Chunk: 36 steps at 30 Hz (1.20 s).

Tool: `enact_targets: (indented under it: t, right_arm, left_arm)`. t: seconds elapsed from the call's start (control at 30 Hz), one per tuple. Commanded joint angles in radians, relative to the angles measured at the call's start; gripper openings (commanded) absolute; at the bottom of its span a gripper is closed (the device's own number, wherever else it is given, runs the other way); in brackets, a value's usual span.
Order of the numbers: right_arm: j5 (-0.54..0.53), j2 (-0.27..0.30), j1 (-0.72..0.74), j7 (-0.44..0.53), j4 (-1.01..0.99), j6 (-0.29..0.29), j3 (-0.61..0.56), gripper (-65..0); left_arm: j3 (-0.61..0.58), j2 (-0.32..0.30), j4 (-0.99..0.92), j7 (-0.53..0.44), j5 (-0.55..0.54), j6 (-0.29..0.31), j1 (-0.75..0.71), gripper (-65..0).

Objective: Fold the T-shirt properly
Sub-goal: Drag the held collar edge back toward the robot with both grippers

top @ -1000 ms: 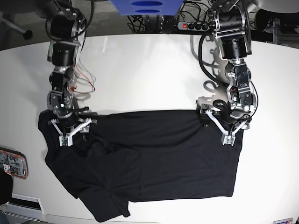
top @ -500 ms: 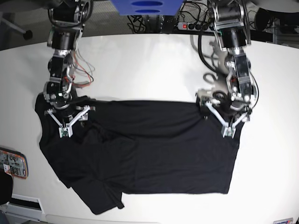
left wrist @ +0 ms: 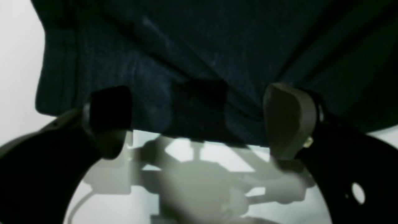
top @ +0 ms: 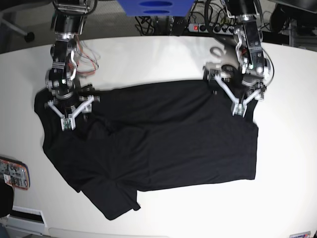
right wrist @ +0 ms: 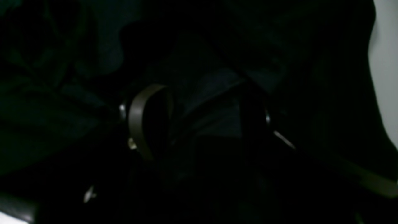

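Since the earlier frames, both arms have drawn back toward the far side of the table (top: 163, 59), dragging the T-shirt (top: 158, 144) with them; its top edge sits higher. No containers seen. Left gripper (top: 241, 101) stands wide, cloth edge lying between its pads (left wrist: 289, 119). Right gripper (top: 69, 115) spread over the sleeve area; grip cannot be told.
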<state>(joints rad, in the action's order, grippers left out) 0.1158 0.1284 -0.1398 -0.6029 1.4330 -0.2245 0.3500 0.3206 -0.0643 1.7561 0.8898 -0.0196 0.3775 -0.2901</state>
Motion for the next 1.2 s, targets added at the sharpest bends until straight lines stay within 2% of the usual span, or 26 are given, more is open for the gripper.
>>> enact_targets:
  t: [0.0, 0.1, 0.2, 0.4, 0.6, 0.73, 0.97, 1.17]
  right_arm:
    - [0.077, 0.003, -0.047, -0.163, -0.011, -0.013, 0.001, -27.7]
    - [0.075, 0.003, -0.088, -0.163, 0.024, -0.013, 0.001, -27.7]
    - [0.075, 0.001, -0.128, -0.163, 0.062, -0.013, 0.001, -27.7]
    - [0.075, 0.000, -0.194, -0.163, 0.111, -0.013, 0.002, -27.7]
    - [0.077, 0.000, -0.260, -0.163, 0.145, -0.013, 0.002, -27.7]
    - [0.077, 0.001, -0.312, -0.163, 0.177, -0.013, 0.002, -27.7]
    - [0.077, 0.001, -0.383, -0.157, 0.200, -0.013, 0.051, -27.7]
    - [0.077, 0.001, -0.413, -0.157, 0.200, -0.013, 0.047, -27.7]
  left_arm:
    - [0.021, 0.013, 0.008, 0.108, 0.066, 0.010, -0.047, 0.0]
    - [0.079, 0.057, 0.054, 0.107, 0.066, 0.011, -0.087, 0.0]
    - [0.120, 0.064, 0.098, 0.107, 0.066, 0.011, -0.131, 0.0]
    - [0.157, 0.064, 0.121, 0.107, 0.059, 0.015, -0.208, 0.0]
    - [0.159, 0.027, 0.120, 0.110, -0.093, 0.015, -0.251, 0.0]
    - [0.159, 0.022, 0.118, 0.108, -0.147, 0.015, -0.298, 0.0]
    - [0.159, 0.021, 0.115, 0.113, -0.162, 0.015, -0.350, 0.0]
    - [0.159, 0.021, 0.115, 0.116, -0.178, 0.013, -0.364, 0.0]
